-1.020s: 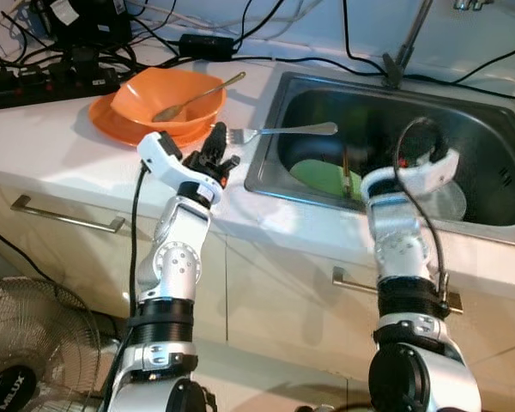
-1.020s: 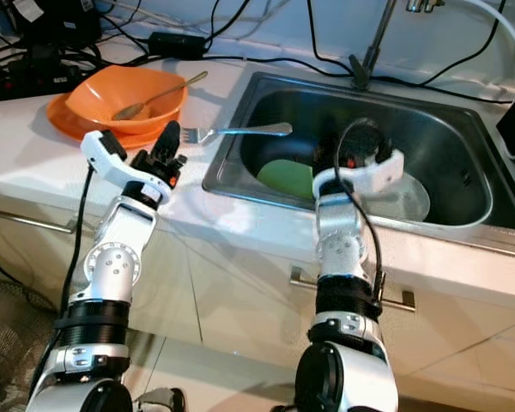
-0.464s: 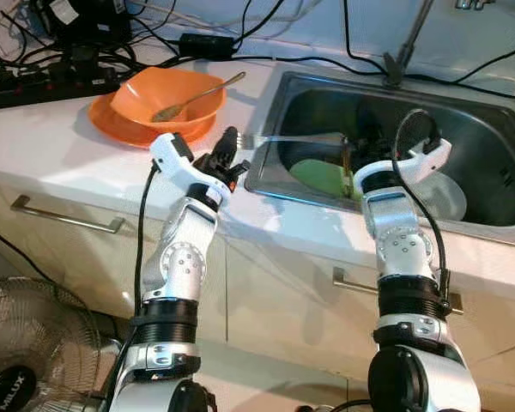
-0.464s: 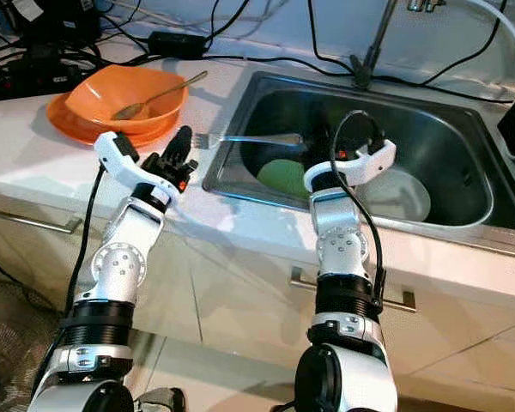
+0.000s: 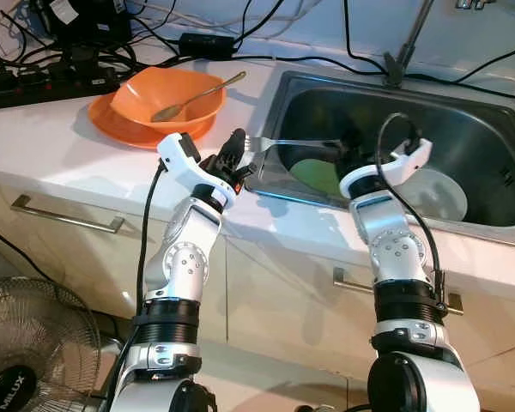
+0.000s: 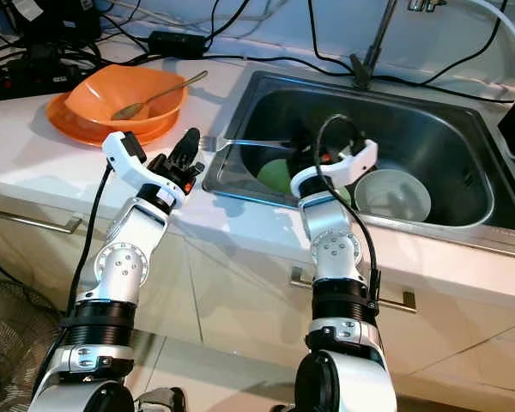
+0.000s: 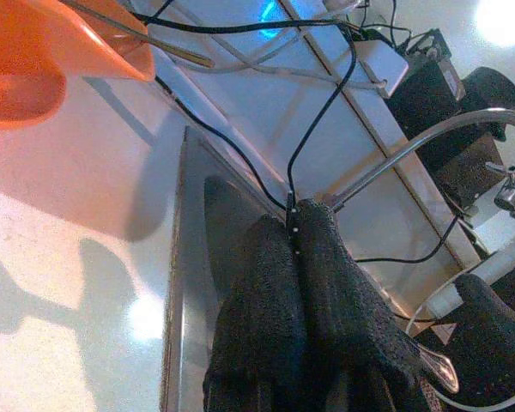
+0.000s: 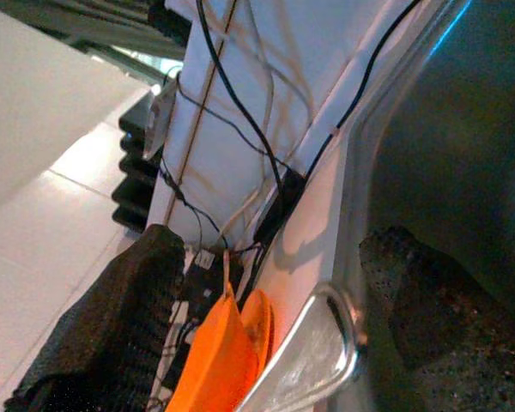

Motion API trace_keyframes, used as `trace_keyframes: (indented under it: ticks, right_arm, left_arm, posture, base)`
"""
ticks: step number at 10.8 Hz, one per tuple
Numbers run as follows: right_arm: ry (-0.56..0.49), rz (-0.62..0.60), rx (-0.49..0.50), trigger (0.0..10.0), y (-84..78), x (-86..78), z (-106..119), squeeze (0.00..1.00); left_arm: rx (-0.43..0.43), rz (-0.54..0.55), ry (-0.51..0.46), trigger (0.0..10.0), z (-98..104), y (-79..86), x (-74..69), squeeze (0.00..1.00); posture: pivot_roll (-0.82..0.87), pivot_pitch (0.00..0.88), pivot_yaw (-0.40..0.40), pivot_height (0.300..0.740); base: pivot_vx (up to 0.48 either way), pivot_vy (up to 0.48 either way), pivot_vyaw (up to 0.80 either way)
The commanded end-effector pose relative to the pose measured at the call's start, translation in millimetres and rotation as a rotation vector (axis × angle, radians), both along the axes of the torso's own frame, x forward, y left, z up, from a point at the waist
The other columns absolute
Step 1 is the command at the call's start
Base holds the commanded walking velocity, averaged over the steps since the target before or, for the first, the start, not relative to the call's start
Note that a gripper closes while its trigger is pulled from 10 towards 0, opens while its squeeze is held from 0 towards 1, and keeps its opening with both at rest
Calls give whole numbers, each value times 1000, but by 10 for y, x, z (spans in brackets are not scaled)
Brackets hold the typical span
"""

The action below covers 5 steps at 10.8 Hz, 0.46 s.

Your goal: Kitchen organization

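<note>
As we look from the head, our left gripper (image 5: 238, 148) pinches the silver metal fork (image 5: 293, 143) over the steel sink (image 5: 489, 129) edge. In the right wrist view, our right gripper (image 8: 275, 326) stands spread around the handle.

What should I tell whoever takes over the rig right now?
Left gripper: shut on the fork at its tine end, holding it level over the sink edge.
Right gripper: open around the fork's handle end, not yet closed.
Orange bowl with a spoon sits on the counter; green plate and white bowl lie in the sink.
Left: finish the handover, place the fork.
</note>
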State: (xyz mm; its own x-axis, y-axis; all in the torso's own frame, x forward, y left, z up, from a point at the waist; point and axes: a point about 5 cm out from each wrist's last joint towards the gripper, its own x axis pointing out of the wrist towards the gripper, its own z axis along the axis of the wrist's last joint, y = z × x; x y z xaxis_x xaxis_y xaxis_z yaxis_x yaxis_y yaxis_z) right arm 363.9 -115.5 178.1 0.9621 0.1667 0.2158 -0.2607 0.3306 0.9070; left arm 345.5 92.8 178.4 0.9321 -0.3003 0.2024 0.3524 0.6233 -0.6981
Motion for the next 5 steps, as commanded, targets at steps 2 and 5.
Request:
trace_keyframes:
  ticks: [2,5]
  right_arm:
    - [25,58,48,5843,258,-77,-81,0]
    - [23,63,52,0,261,-88,-79,0]
  left_arm:
    - [-24,-33,-13,10000,35,-97,-16,0]
    - [-50,-17,-17,10000,47,-73,-12,0]
  posture:
    - [84,66,-44,740]
    - [83,66,-43,740]
  base:
    - [0,0,0]
    - [0,0,0]
